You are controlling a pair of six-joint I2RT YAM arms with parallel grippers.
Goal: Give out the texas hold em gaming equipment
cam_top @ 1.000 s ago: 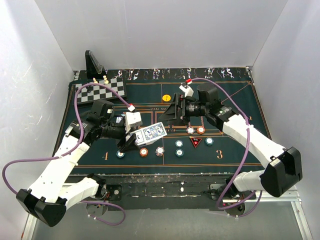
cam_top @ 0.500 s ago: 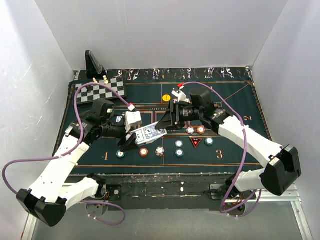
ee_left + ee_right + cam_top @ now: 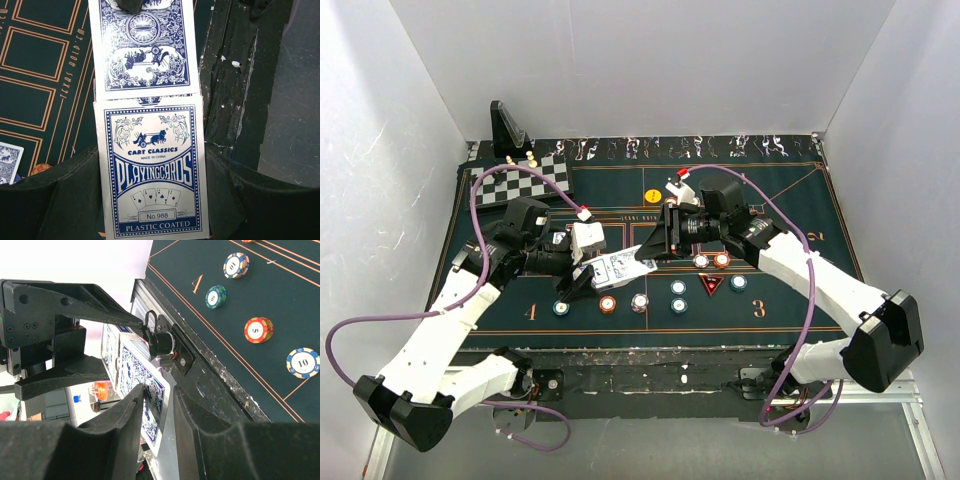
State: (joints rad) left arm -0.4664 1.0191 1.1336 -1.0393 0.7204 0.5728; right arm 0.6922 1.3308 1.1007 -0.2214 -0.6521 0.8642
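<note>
Now my right gripper has come in from over the middle of the green mat, where it hung a second ago, to the deck. My left gripper clenches the Cart Classics playing-card box in the air above the mat's near part, much where it was. The left wrist view shows one blue-backed card slid partway out of the box's top. Only the right wrist view shows that card lying between my right fingers; whether they pinch it I cannot tell. Poker chips lie on the mat.
</note>
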